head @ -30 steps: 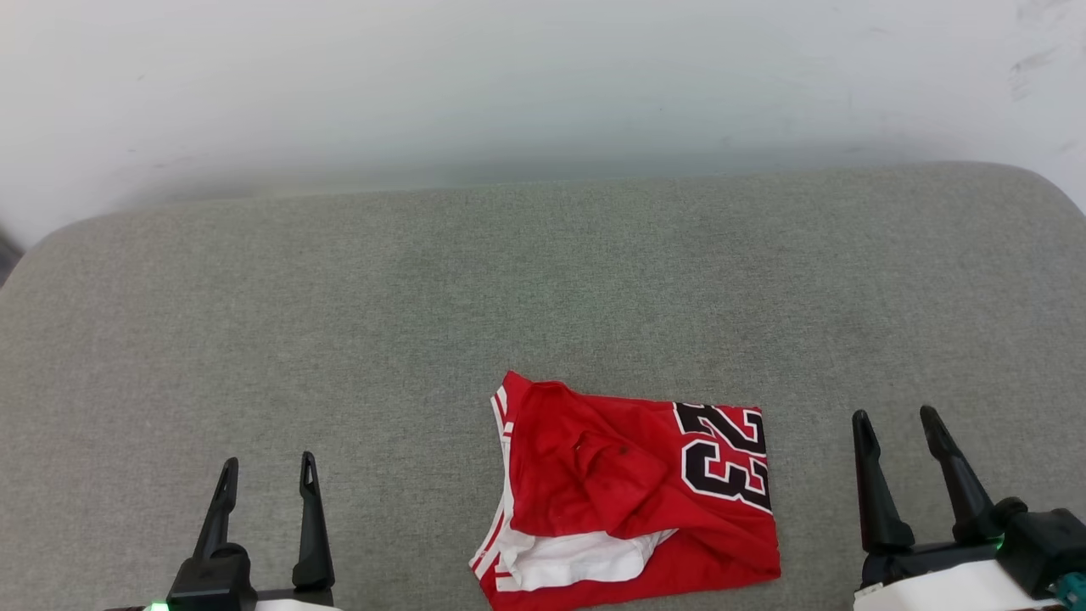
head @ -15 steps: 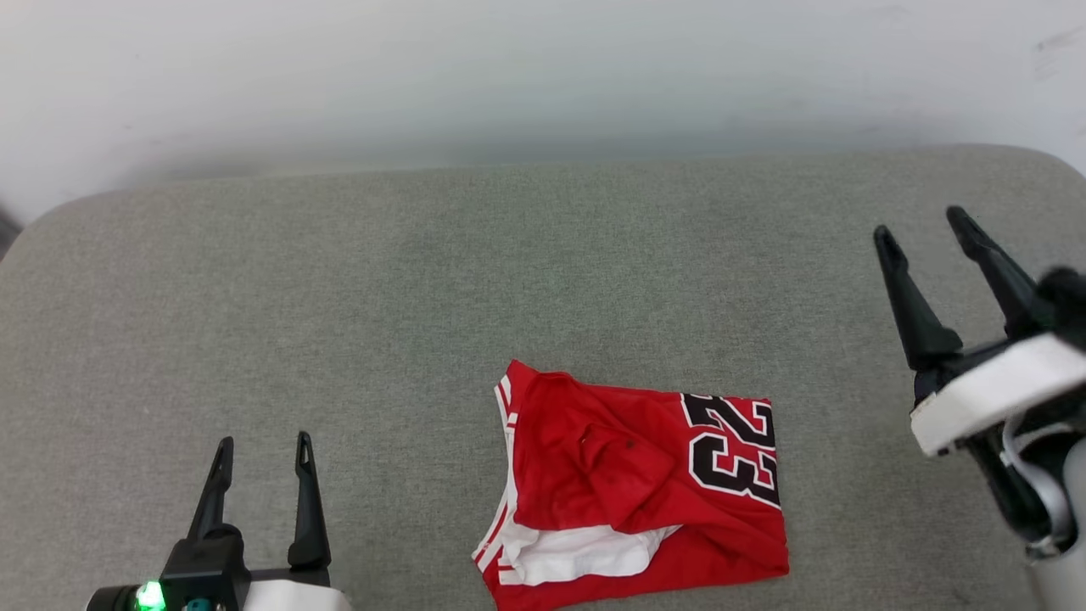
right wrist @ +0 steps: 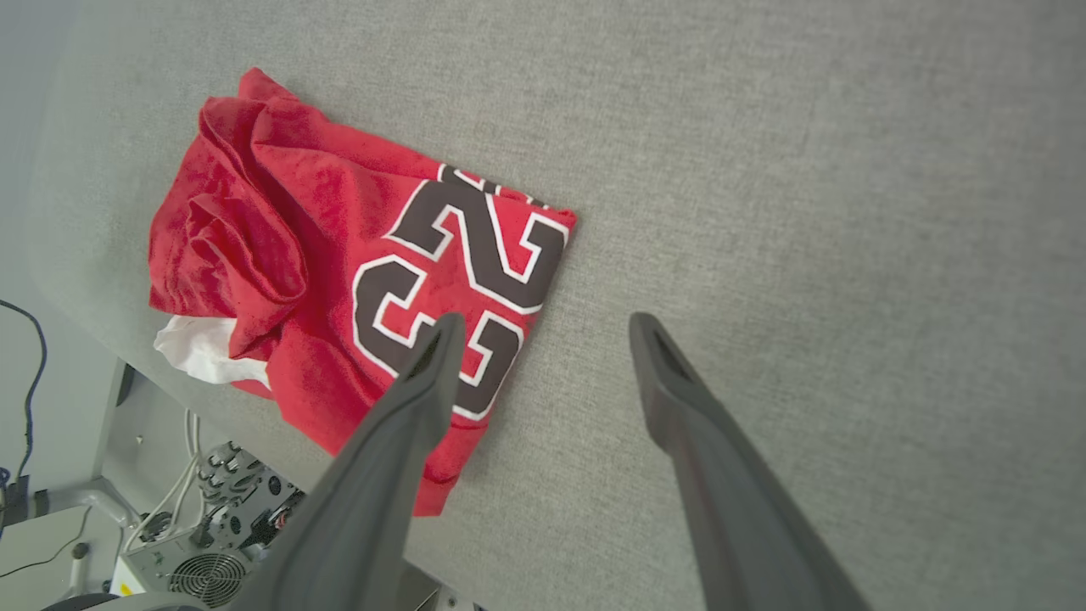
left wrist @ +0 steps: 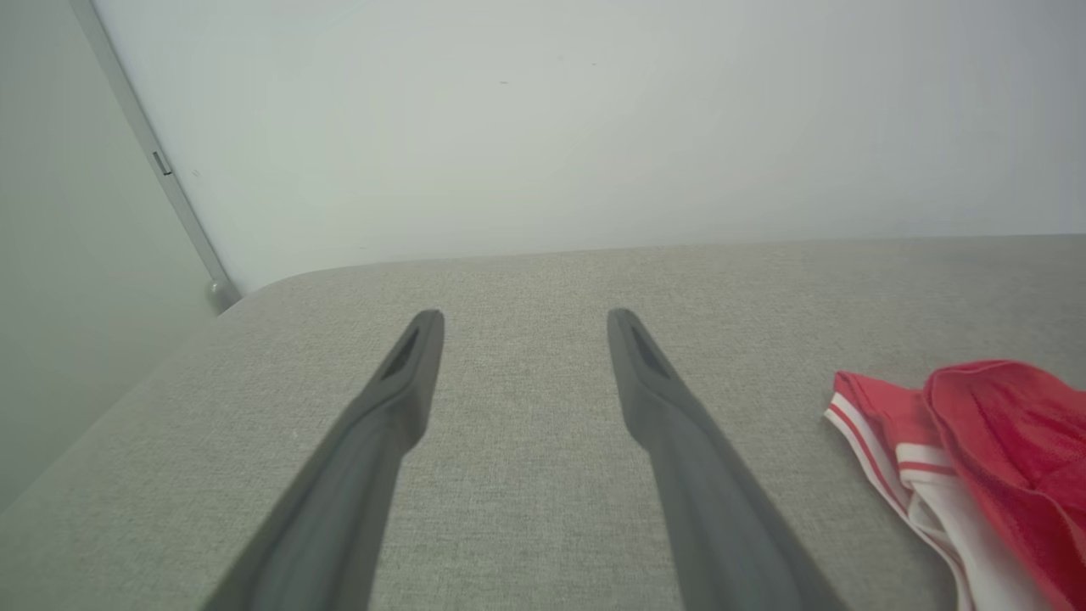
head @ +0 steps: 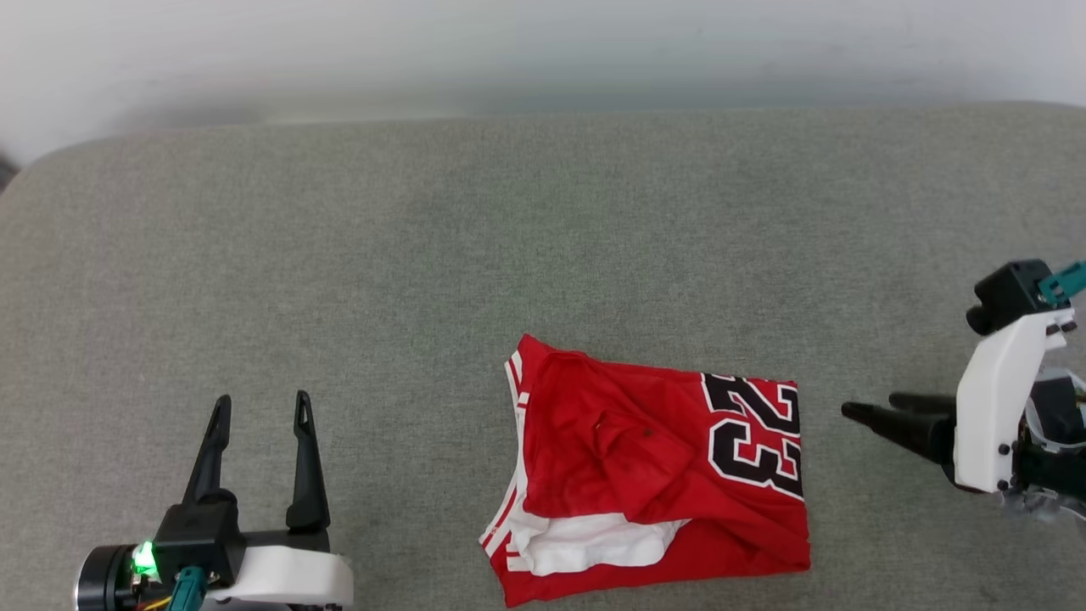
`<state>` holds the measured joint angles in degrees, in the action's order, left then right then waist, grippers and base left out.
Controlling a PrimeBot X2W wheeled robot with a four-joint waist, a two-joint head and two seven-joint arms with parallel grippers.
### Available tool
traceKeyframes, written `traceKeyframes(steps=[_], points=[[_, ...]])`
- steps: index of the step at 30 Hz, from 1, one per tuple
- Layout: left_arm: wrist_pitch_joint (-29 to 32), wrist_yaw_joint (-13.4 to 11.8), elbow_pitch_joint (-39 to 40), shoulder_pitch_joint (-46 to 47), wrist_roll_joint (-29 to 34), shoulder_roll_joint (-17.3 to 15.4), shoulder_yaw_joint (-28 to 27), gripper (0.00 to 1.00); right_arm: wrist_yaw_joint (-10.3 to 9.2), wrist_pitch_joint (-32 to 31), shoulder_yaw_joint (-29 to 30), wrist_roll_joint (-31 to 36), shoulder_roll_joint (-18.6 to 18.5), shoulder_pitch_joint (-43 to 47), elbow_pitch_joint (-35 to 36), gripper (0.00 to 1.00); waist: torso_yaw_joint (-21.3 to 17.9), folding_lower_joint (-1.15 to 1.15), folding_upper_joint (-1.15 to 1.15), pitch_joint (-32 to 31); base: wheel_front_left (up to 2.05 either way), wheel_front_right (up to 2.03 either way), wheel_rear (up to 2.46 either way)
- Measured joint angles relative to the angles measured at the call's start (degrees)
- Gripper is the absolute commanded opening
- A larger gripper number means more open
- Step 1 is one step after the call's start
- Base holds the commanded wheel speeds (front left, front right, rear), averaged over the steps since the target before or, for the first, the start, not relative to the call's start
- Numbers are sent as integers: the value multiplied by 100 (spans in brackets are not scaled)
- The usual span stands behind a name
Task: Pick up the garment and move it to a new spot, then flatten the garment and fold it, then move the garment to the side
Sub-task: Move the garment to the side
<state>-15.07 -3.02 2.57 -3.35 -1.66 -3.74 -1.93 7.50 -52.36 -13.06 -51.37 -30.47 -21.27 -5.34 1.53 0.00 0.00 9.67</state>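
Head view: the garment (head: 653, 475) lies low and right of centre on the worktop (head: 424, 255), loosely folded into a rough rectangle with rumpled folds at its middle. It is red knit, with a white sleeve panel poking out at the near edge and red-and-white striped trim (head: 514, 399) down the left side. The number 23 (head: 755, 433) is readable in black block digits with white outlines, turned sideways. The worktop is covered in grey woven fabric and has rounded corners; a pale wall (head: 509, 51) is behind it. The left hand (head: 261, 397) is at the lower left, well apart from the garment, its dark tapered fingers spread with nothing between them. The right hand (head: 870, 404) is just beside the garment's right edge, not touching, its fingers pointing left.

Left wrist view: two matte grey fingers (left wrist: 390, 407) stand wide apart over bare weave – no load. The garment's striped edge shows at the right. A slim pale strip (left wrist: 161, 161) runs down the wall.

Right wrist view: fingers parted, holding nothing. One finger (right wrist: 424, 373) crosses in front of the 23 – contact cannot be told. Past the worktop's edge are a fan grille (right wrist: 199, 577) and cables (right wrist: 30, 356).
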Motion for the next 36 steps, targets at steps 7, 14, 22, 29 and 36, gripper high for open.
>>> traceKeyframes(steps=[7, 14, 22, 29, 36], points=[[0, 55, 19, 291, 16, 11, 37, 100, -1, -377, 357, -464, 539, 238, -555, 100, 126, 0, 0, 357, 0, 0, 0], [0, 134, -1, 576, 49, 22, 123, 100, 5, -102, 411, -568, 1016, 275, -868, 100, 315, 0, 0, 732, 0, 0, 0], [0, 153, -46, 745, 57, 27, 182, 100, 16, -30, 126, -548, 1044, 216, -921, 100, 520, -1, 0, 981, 0, 0, 0], [0, 142, -115, 746, 57, 44, 204, 100, 7, 101, -133, -552, 945, 209, -909, 0, 562, 0, 0, 915, 0, 0, 0], [0, 123, -138, 678, 59, 48, 191, 100, 0, 426, -491, -614, 771, 170, -477, 0, 518, 1, 0, 626, 0, 0, 0]])
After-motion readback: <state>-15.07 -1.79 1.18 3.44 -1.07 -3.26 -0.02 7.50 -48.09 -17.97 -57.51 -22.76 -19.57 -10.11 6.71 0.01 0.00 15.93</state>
